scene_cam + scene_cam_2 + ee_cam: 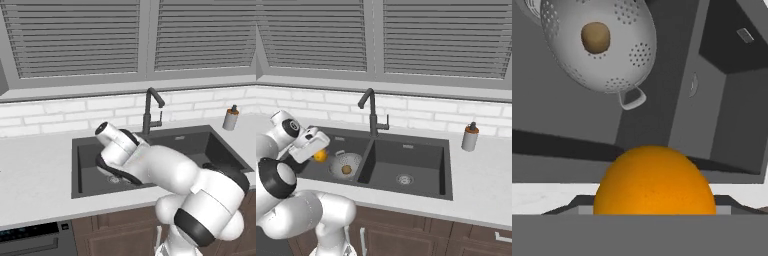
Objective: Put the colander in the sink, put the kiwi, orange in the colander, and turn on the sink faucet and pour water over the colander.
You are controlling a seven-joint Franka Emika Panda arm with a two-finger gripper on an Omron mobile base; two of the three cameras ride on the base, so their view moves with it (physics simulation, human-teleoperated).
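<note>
From the right base view I see the gripper (317, 151) poised over the near left edge of the sink (421, 186), its jaws closed around the orange (320, 156), which shows just below the white hand. In the hand view the orange (654, 181) sits large and close between the fingers. Beyond it, the colander (599, 45) stands in the left basin with the kiwi (595, 37) resting inside on its perforated floor; one loop handle points toward the divider between the basins. The right base view confirms the colander (347, 165) in the left basin, kiwi (346, 169) within. The sink faucet (372, 114) rises behind the divider, and a soap bottle (470, 136) stands on the counter to the right.
</note>
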